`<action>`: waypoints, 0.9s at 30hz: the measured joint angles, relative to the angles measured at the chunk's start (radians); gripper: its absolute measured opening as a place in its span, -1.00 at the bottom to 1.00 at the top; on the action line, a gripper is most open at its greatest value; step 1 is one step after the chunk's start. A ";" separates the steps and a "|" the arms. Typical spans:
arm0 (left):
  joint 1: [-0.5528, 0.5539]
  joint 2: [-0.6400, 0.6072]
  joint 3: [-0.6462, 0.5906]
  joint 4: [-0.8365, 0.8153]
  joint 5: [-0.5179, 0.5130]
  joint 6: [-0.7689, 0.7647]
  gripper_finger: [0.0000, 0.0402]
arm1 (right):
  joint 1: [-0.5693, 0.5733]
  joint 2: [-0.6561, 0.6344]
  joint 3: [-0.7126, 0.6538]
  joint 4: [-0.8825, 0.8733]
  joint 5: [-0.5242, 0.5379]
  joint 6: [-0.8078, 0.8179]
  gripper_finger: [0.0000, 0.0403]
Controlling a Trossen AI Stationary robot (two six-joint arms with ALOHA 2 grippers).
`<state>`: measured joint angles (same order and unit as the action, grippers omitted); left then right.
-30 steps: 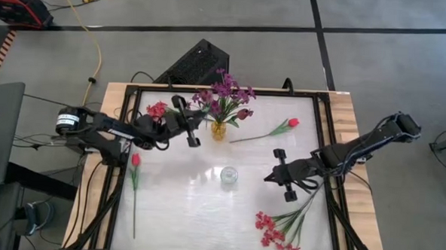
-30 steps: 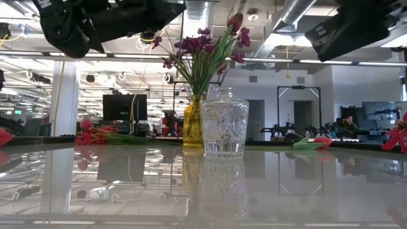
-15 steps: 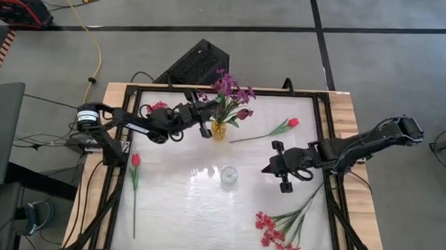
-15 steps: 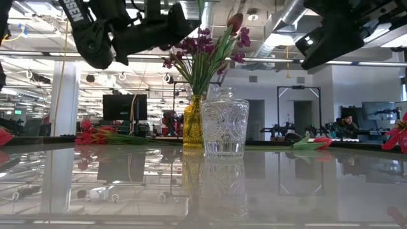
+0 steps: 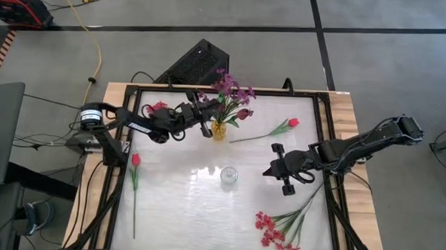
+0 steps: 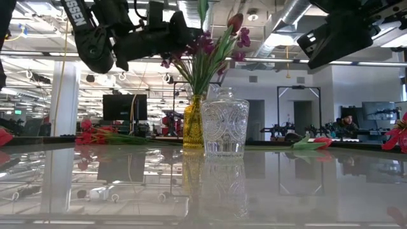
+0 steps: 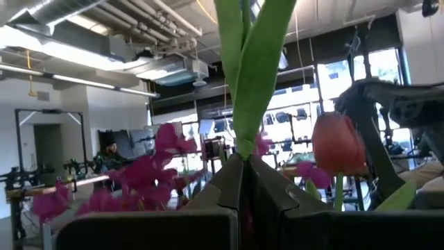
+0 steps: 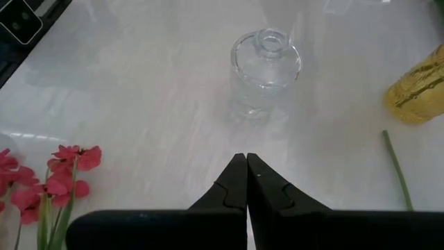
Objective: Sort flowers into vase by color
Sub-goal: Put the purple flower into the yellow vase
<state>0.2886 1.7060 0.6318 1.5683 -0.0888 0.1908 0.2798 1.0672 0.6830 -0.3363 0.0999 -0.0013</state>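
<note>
Left gripper pinches a green stalk at the yellow vase

Left gripper (image 5: 205, 127) is closed on a thin green stalk (image 7: 244, 76), just beside the ribbed yellow vase (image 5: 219, 130) of purple flowers (image 5: 230, 90) near the table's (image 5: 174, 213) far edge. Right gripper (image 5: 272, 175) is pressed shut with nothing in it, near the round, patterned clear glass vase (image 5: 229, 176) at the middle.

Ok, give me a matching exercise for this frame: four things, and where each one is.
Things:
1. yellow vase
2. clear vase
3. left gripper
4. red sprigs

Places:
A. lying at the table's near right
B. empty, at the table's middle
C. shut on a green stem beside the purple flowers
D. holds the purple flowers

Pairs: 1-D, 2-B, 3-C, 4-A
</note>
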 joint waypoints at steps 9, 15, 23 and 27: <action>0.000 0.046 0.040 0.000 0.003 0.023 -1.00 | 0.000 0.000 0.000 -0.003 0.000 0.009 -0.87; 0.000 0.041 0.039 -0.003 0.003 0.041 -1.00 | 0.001 0.000 0.000 -0.007 -0.001 0.024 -0.87; 0.000 0.041 0.060 -0.011 0.017 0.041 -1.00 | 0.001 0.000 0.000 -0.006 -0.005 0.020 -0.87; 0.000 0.041 0.083 -0.008 0.048 0.048 -1.00 | 0.001 0.000 0.000 -0.006 -0.005 0.020 -0.87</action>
<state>0.2882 1.7473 0.7145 1.5606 -0.0412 0.2384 0.2806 1.0674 0.6830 -0.3424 0.0948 0.0186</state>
